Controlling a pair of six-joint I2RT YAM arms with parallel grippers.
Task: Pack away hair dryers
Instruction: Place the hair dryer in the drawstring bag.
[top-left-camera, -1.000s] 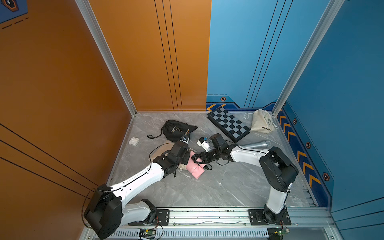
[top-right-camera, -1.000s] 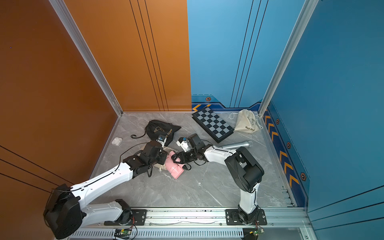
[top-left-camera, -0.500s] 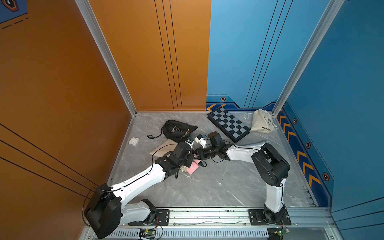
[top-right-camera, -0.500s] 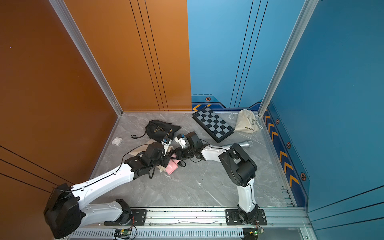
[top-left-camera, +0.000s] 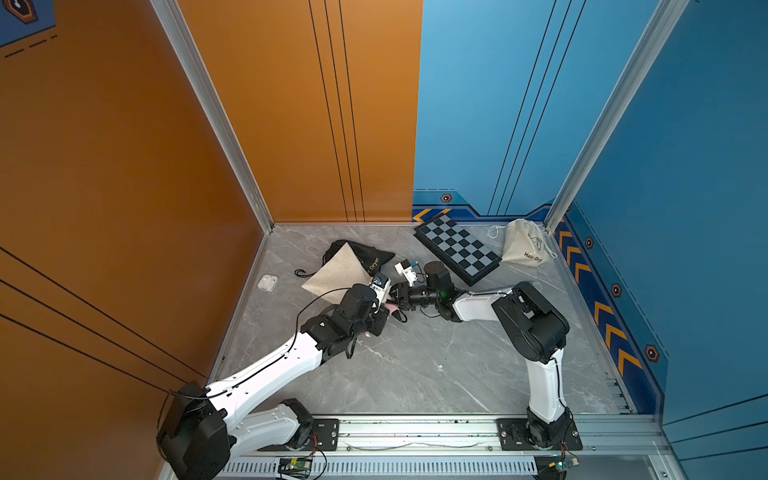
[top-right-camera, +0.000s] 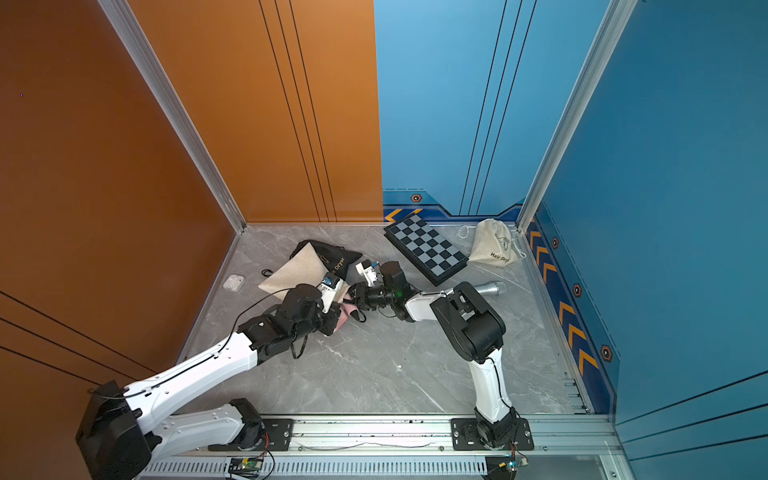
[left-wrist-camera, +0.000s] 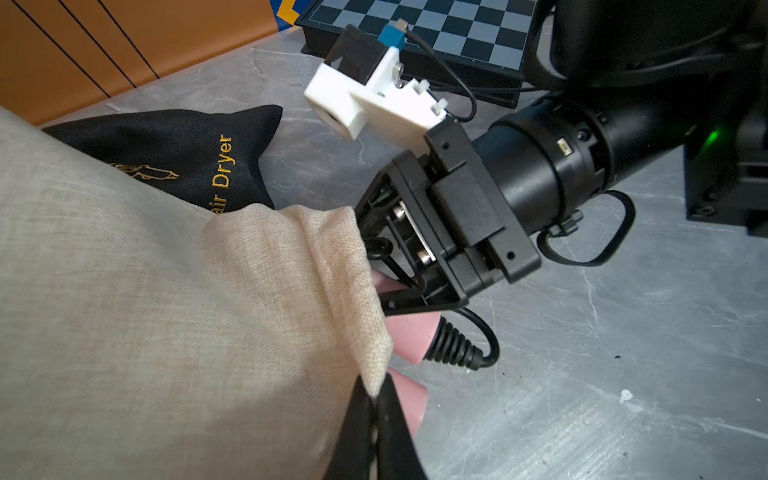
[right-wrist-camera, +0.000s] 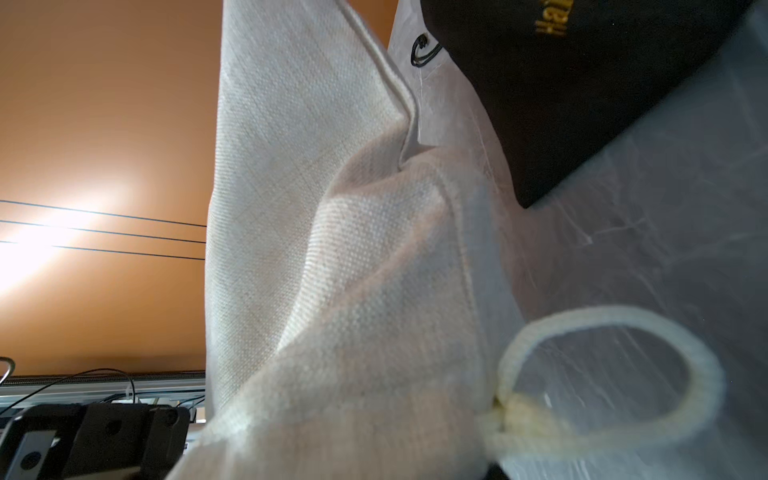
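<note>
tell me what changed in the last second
The right gripper slid the pink dryer left into the beige bag, whose mouth the left gripper holds pinched; only a little pink shows. Chessboard, black bag and far bag stayed put.

Robotics lab test cell, orange wall panels (top-left-camera: 124, 166) and blue wall panels (top-left-camera: 685, 208) on aluminium frame posts (top-left-camera: 216, 120), grey marble-pattern table (top-left-camera: 415, 374), two arm bases (top-left-camera: 513, 436) bolted to an aluminium rail (top-left-camera: 415, 432), exposed circuit board (top-left-camera: 297, 462).
</note>
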